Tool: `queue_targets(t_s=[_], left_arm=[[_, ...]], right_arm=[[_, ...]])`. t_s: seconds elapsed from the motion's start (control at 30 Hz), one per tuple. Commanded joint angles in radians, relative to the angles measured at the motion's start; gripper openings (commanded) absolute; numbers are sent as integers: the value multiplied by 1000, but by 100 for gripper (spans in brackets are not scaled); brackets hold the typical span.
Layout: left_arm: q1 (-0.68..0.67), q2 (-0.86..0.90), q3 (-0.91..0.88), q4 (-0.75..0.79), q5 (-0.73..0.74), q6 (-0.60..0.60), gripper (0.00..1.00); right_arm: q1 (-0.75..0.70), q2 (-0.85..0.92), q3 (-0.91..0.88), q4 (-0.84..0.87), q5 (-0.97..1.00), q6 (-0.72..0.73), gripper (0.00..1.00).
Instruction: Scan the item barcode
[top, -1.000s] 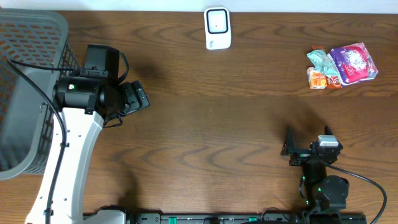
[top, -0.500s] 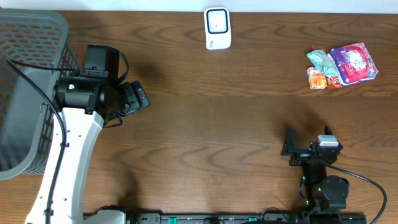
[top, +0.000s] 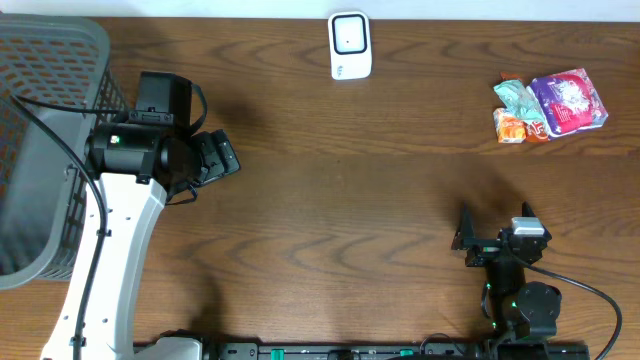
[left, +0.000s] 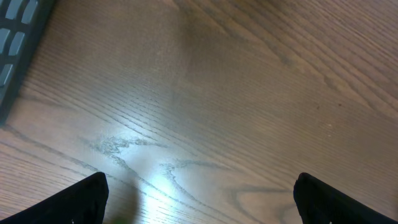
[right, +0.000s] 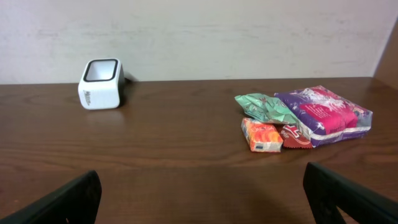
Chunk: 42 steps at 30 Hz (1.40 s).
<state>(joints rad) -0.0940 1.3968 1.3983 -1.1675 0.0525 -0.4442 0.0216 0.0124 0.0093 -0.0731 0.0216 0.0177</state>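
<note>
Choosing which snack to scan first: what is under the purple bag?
A red packet pokes out from under the purple bag, beside the orange packet. How far it extends beneath is hidden, as is anything else there.

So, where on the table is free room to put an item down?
The widest bare wood is the middle, between the left gripper and the right gripper, in front of the scanner. Crowded: the far right corner with the snack packets, the left edge with the basket.
</note>
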Motion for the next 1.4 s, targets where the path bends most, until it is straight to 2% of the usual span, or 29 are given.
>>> queue_targets(t_s=[0.0,0.67,0.73,1.1,1.27,1.37], left_arm=[[3,-5,2,-2,-12,6,95],[3,-2,2,-2,-12,6,95],[4,-3,2,-2,-13,6,98],[3,-40,-2,-10,-88,9,98],[-8,-104,-48,-1,-87,183,98],[-8,-164,-110,26,-87,244,98]], right_arm=[[-11,-7,-4,-2,-5,11,99],[-11,-7,-4,-2,-5,11,99],[-11,-7,-4,-2,-5,11,99],[-11,-7,-4,-2,-5,11,99],[-11,-6,-4,-2,-5,11,99],[-11,-7,-4,-2,-5,11,99]])
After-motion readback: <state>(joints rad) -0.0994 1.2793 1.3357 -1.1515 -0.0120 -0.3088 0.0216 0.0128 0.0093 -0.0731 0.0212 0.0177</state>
